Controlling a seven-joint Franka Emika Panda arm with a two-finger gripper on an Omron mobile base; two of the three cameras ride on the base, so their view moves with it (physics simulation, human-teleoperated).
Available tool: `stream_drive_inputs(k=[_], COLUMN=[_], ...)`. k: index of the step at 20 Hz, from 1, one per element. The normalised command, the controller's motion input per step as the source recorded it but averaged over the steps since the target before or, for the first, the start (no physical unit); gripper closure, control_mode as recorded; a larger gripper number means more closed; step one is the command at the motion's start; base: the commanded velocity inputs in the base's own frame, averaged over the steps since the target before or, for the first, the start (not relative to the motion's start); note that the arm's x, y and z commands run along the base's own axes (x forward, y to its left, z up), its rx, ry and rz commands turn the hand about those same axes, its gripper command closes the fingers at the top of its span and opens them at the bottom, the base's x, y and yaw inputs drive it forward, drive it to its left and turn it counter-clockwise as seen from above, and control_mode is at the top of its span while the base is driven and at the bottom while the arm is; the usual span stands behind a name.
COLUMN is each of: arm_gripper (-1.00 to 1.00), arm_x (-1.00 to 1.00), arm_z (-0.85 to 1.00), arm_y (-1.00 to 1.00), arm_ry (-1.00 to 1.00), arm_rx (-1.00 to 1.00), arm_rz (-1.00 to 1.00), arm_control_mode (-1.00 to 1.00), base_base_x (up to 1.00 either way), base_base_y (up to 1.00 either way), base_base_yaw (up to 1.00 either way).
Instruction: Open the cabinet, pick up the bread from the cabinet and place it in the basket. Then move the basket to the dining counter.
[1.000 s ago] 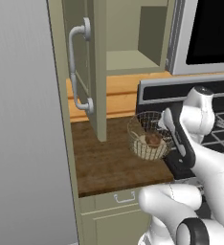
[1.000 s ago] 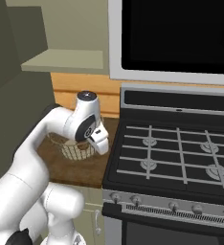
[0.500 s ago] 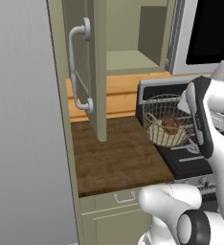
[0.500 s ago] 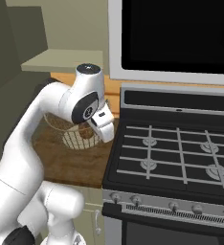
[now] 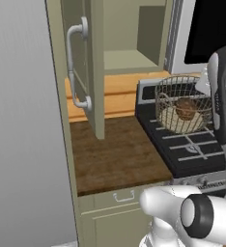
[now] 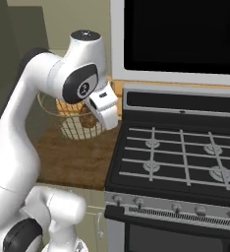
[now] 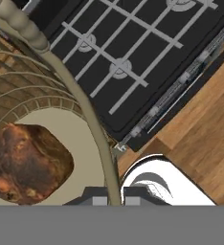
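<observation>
The wire basket hangs in the air over the worktop, just left of the stove, tilted a little. My gripper is shut on its rim at the right side. The dark-brown bread lies inside on the cream base; it shows again through the mesh in the right base view and close up in the hand view. The cabinet stands with its door swung open and its silver handle facing me. The dining counter is out of view.
A black stove with grey grates lies right of the basket. Left of it is a short dark wood worktop over a drawer. A dark microwave hangs above the stove. A grey wall stands at the left.
The basket with the bread has risen off the worktop, still beside the stove. The arm has lifted with it.
</observation>
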Motion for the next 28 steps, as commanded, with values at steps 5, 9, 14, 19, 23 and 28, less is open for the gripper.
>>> stream_drive_inputs(k=[5, 9, 14, 19, 23, 28], arm_gripper=[1.0, 1.0, 1.0, 1.0, 1.0, 1.0], arm_x=[0.0, 0.0, 0.0, 0.0, 0.0, 0.0], arm_z=[0.0, 0.0, 0.0, 0.0, 0.0, 0.0], arm_y=[0.0, 0.0, 0.0, 0.0, 0.0, 0.0], arm_ry=[0.0, 0.0, 0.0, 0.0, 0.0, 0.0], arm_rx=[0.0, 0.0, 0.0, 0.0, 0.0, 0.0], arm_rz=[0.0, 0.0, 0.0, 0.0, 0.0, 0.0], arm_control_mode=[1.0, 1.0, 1.0, 1.0, 1.0, 1.0], base_base_x=[-0.93, -1.0, -0.35, 0.0, 0.0, 0.0], base_base_y=[-0.65, -0.84, -0.98, -0.58, -0.07, -0.01], base_base_yaw=[-0.01, -0.03, -0.36, -0.53, -0.81, -0.91])
